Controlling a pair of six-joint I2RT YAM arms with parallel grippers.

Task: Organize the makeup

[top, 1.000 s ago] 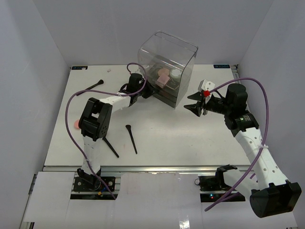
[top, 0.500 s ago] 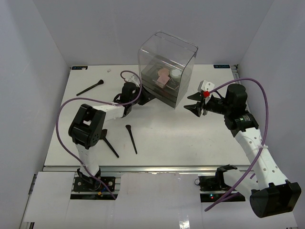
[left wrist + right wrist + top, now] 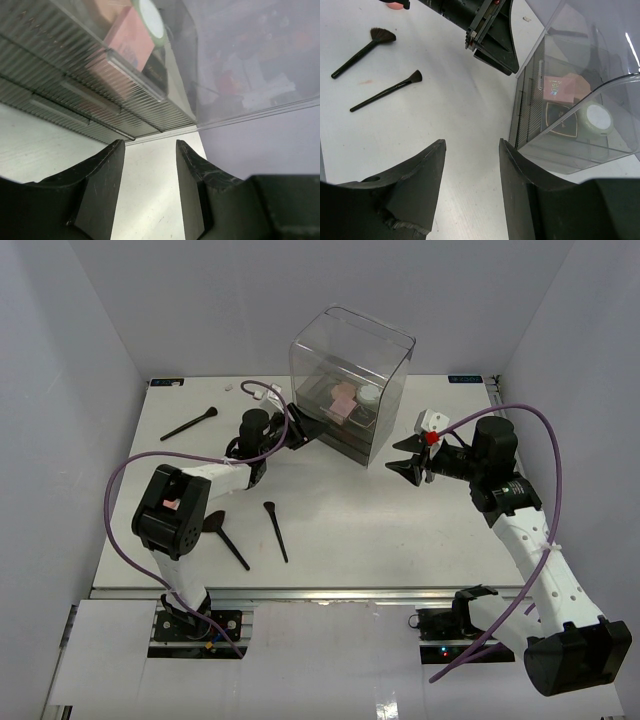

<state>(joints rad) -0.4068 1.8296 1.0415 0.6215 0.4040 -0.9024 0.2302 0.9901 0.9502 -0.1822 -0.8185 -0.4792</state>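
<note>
Though near the box [image 3: 352, 350], left gripper [image 3: 149, 150] and right gripper [image 3: 471, 147] half-spread, seemingly empty.

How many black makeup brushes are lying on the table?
3 brushes: one far back on the left, one beside the left arm, one near the middle front. An arm could hide more.

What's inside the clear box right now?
Inside the clear box, above its dark drawers: a pink square compact, a black square compact and a white round jar. Whatever is in the drawers is hidden by their ribbed fronts.
</note>
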